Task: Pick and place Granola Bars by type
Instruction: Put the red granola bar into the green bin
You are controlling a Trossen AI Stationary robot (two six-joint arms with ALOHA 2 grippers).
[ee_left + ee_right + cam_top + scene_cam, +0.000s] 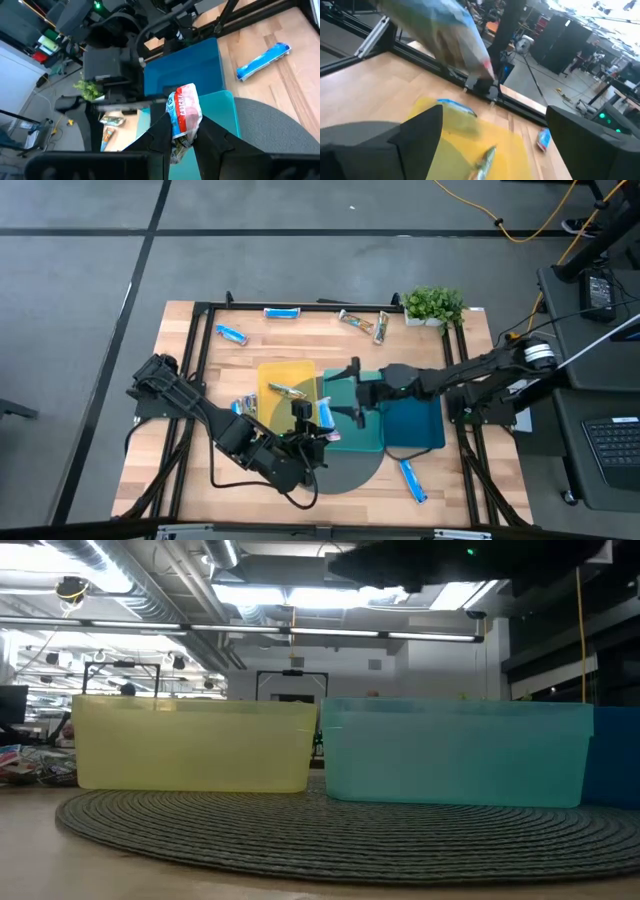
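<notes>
High view: the left gripper (pixel 318 423) sits over the seam between the deep yellow plastic bin (pixel 283 373) and the deep teal plastic bin (pixel 368 438), its fingers clamped on a shiny blue-and-white wrapped granola bar (pixel 327 416). The right gripper (pixel 355 393) hangs over the teal bin just beyond the left one, fingers spread wide apart, with nothing seen between them here. A silvery tan-brown wrapped bar (pixel 289 391) lies in the yellow bin, just outside the left fingers. A dark blue plastic bin (pixel 420 420) adjoins the teal one under the right arm. Other bars lie loose on the light wooden table (pixel 180 470): 2 bright blue bars (pixel 231 334) and (pixel 282 312) and 2 tan-brown bars (pixel 354 320) and (pixel 381 326) along the far edge, well apart from both grippers, and 1 bright blue bar (pixel 412 480) on the near side beside the round grey woven mat (pixel 352 473).

Low view: the yellow bin (pixel 195 745) and the teal bin (pixel 455 752) stand side by side on the woven mat (pixel 340 830); the right gripper's dark fingers show at the top centre, the left gripper's are out of view.

Left wrist view: the 2 dark fingers (pixel 160 137) pinch the blue-and-white bar (pixel 184 110), which stands upright between them above the teal bin (pixel 222 107); a bright blue bar (pixel 263 61) lies on the wood well beyond.

Right wrist view: the 2 dark fingers (pixel 415 132) stand wide apart over the yellow bin (pixel 465 150). A blurred blue-and-white bar (pixel 440 32) shows beyond them, touching neither, and the tan-brown bar (pixel 485 161) lies in the yellow bin between them.
</notes>
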